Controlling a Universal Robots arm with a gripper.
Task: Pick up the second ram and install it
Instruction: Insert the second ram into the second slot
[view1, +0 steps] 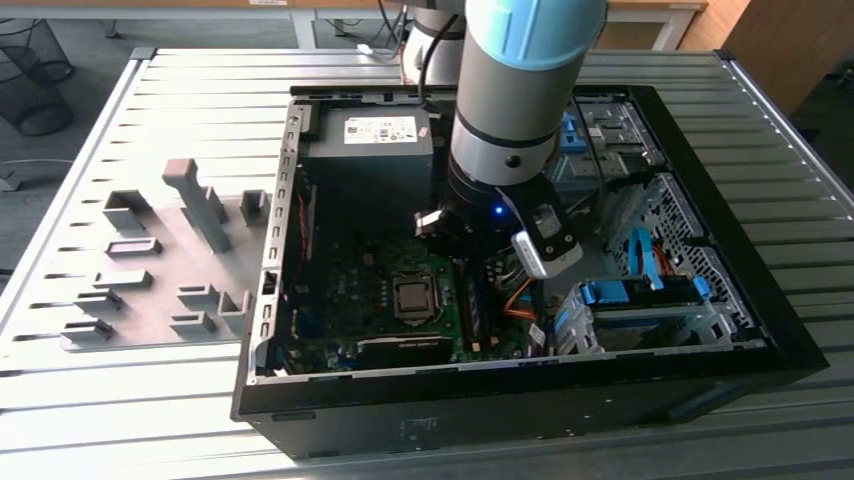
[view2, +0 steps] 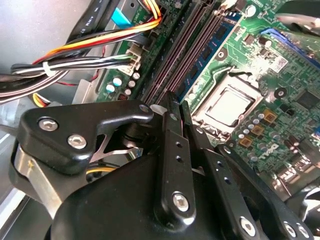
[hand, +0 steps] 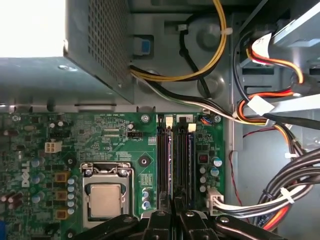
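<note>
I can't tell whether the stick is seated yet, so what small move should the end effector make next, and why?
Probably a short, gentle press straight down on the second ram. That blue stick already stands in one of the memory slots. The end effector is shut with the stick between its tips and is over the slots' middle. I cannot tell whether the stick is latched.
</note>
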